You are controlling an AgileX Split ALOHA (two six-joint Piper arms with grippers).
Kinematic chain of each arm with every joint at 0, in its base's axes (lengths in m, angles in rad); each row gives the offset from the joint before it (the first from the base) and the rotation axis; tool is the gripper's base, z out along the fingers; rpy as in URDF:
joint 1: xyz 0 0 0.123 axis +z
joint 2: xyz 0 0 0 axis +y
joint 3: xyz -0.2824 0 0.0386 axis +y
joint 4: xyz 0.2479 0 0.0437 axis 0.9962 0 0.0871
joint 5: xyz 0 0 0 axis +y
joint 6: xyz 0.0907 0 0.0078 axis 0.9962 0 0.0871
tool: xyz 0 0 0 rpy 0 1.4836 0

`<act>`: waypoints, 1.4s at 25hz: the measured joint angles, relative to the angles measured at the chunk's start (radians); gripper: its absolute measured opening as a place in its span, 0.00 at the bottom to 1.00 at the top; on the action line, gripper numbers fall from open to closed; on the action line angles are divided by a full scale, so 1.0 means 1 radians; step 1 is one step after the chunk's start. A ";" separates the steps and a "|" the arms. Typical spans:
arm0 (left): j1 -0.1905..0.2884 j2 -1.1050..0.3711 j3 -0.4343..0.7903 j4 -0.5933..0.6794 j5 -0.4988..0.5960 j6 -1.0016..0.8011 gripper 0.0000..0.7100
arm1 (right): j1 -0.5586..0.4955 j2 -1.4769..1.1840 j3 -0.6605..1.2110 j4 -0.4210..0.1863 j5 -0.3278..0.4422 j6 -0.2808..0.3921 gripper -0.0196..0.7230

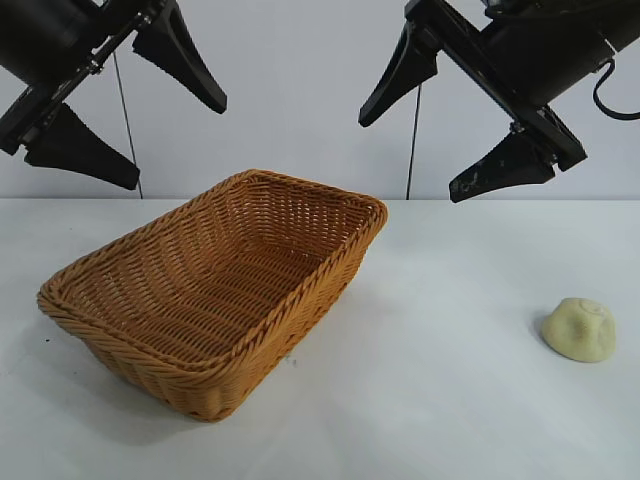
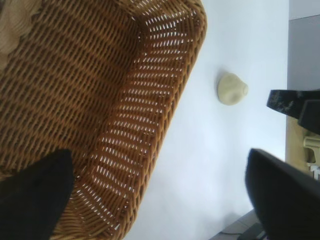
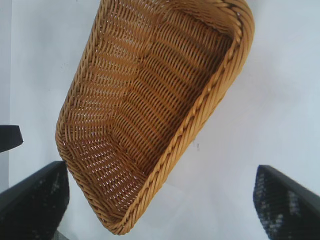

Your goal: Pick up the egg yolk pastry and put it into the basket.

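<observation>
The egg yolk pastry, a small pale cream dome, lies on the white table at the right, well apart from the basket; it also shows in the left wrist view as the pastry. The golden-brown wicker basket stands left of centre with nothing in it. High above the basket's left end hangs my left gripper, open and holding nothing. My right gripper hangs high at the upper right, also open and holding nothing, far above the pastry. The right wrist view shows the basket but not the pastry.
A white table carries both things, with bare surface between basket and pastry and along the front. A pale wall stands behind. Thin dark cables hang behind the arms.
</observation>
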 joint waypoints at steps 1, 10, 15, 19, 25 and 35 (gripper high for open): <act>0.000 0.000 0.000 0.000 0.000 0.000 0.97 | 0.000 0.000 0.000 0.000 0.000 0.000 0.96; 0.000 0.000 0.000 0.000 0.000 0.000 0.97 | 0.000 0.000 0.000 0.000 -0.001 0.000 0.96; 0.000 0.000 0.000 0.000 0.000 0.000 0.97 | 0.000 0.000 0.000 0.000 -0.001 0.000 0.96; 0.000 0.000 0.000 0.000 0.000 0.001 0.97 | 0.000 0.000 0.000 0.000 -0.001 0.000 0.96; 0.000 0.000 0.000 0.000 -0.009 0.003 0.97 | 0.000 0.000 0.000 0.000 -0.001 0.000 0.96; 0.000 -0.017 0.000 0.043 -0.025 -0.043 0.97 | 0.000 0.000 0.000 0.000 -0.004 0.000 0.96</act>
